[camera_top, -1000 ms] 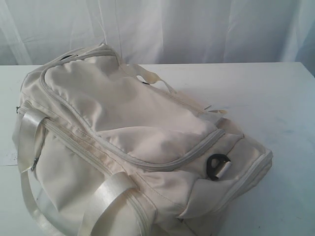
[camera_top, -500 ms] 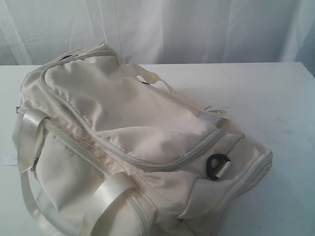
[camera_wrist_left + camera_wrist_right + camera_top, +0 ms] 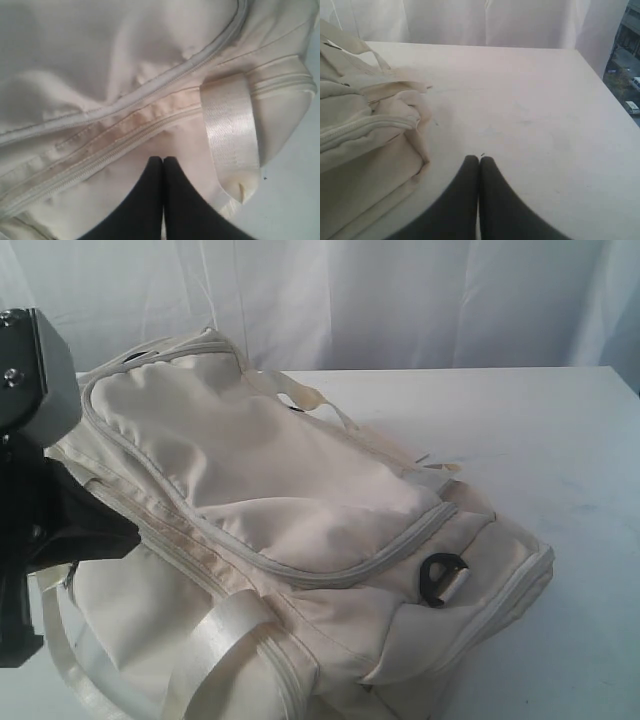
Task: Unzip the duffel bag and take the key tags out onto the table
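Duffel bag lies on its side across the left and middle of the white table, cream fabric rumpled, its grey zip closed along every stretch I can see, a black D-ring at the end nearer the right. From the exterior view my left arm shows as a dark bulk at the left edge, in front of the bag's left end. On the left wrist camera the left gripper has its black fingers pressed together with nothing between them, close over the side panel, beside a second zip line and the shiny strap handle — whether the tips actually touch the fabric I cannot tell from this angle. The right gripper is likewise clenched and empty, over bare tabletop just off the bag's crumpled end. A white curtain hangs behind the table.
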You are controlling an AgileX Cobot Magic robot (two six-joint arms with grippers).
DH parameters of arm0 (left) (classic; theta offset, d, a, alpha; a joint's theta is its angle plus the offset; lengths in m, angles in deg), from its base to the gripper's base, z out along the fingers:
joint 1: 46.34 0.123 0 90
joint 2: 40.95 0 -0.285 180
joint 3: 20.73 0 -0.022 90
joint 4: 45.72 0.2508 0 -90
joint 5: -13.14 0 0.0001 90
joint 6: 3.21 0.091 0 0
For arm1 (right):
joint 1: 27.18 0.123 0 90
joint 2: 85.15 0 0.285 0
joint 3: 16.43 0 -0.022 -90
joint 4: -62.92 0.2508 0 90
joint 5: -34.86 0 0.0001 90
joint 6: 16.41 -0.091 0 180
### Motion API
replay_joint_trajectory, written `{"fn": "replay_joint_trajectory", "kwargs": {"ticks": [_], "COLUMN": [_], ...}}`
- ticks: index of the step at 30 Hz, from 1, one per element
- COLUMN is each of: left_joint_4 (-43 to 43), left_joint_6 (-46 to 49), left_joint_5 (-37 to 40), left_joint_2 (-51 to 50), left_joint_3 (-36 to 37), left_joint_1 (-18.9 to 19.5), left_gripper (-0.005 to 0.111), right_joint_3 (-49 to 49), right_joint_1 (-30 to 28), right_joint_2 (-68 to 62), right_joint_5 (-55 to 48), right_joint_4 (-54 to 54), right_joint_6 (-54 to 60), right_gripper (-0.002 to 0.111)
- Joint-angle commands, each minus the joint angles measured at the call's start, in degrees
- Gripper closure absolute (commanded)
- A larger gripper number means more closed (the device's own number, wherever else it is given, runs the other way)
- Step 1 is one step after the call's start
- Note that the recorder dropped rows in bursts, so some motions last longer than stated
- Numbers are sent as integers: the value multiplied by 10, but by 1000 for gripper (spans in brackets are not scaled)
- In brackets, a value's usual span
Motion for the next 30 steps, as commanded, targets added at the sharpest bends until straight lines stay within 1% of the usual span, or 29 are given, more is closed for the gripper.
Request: {"fn": "replay_joint_trajectory", "kwargs": {"ticks": [1,3,7,10,11,13,14,15,16,18,22,25,28,30], "left_joint_4": [-48,-72,-98,-98,-98,-98,-100,-100,-106,-129,-130,-130,-135,-135], "left_joint_6": [63,94,165,186,191,191,191,191,191,191,191,192,192,192], "left_joint_5": [-74,-103,-156,-196,-196,-192,-188,-186,-183,-183,-184,-203,-227,-231], "left_joint_2": [-3,-2,-2,-2,-2,-2,-2,-2,-2,-2,-2,-2,-2,-2], "left_joint_3": [51,72,110,133,133,134,134,134,134,134,135,148,155,156], "left_joint_1": [-12,-27,-82,-108,-110,-116,-116,-116,-116,-116,-116,-122,-142,-154], "left_gripper": [107,107,107,107,106,96,86,81,73,64,54,39,32,31], "right_joint_3": [-3,-3,-3,-3,-3,-3,-3,-3,-3,-3,-3,-3,-3,-3], "right_joint_1": [0,0,0,0,0,0,0,0,0,0,0,0,0,0], "right_joint_2": [4,4,4,4,4,4,4,4,4,4,4,4,4,4], "right_joint_5": [4,4,4,4,4,4,4,4,4,4,4,4,4,7], "right_joint_4": [-1,-1,-1,-1,-1,-1,-1,-1,-1,-1,-1,-1,-1,-1], "right_joint_6": [1,1,1,1,1,1,1,1,1,1,1,1,1,1], "right_gripper": [108,108,108,108,108,108,108,108,108,108,108,108,108,108]}}
